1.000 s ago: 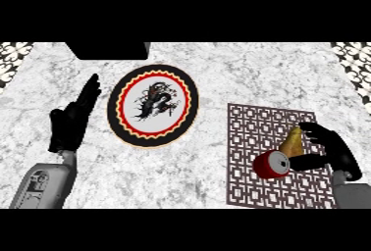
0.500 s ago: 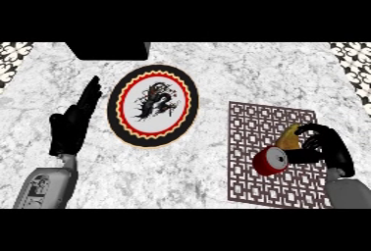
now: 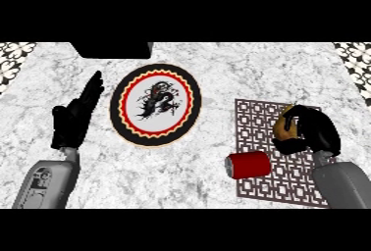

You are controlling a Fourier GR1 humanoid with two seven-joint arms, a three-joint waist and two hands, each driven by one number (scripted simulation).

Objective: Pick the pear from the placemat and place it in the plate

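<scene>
- The right hand (image 3: 313,131) sits over the upper right part of the placemat (image 3: 255,112), its fingers curled round the pear (image 3: 285,128).
- Only a tan sliver of the pear shows, at the left side of the hand; the rest is hidden by the black fingers.
- I cannot tell whether the pear rests on the placemat or is just off it.
- The placemat is a dark lattice pattern lying on the right side of the marble bench (image 3: 217,166).
- A red can (image 3: 249,164) lies on its side at the placemat's left edge, just below and left of the right hand, apart from it.
- The plate (image 3: 155,105) is left of the placemat, near the middle of the bench: black rim, red ring, white centre with a dark dragon figure.
- Pear and plate are well apart.
- The left hand (image 3: 72,120) rests open at the left, fingers straight and pointing up, just beside the plate's left rim and holding nothing.
- A black block (image 3: 110,49) sits at the bench's far edge, above the plate.
</scene>
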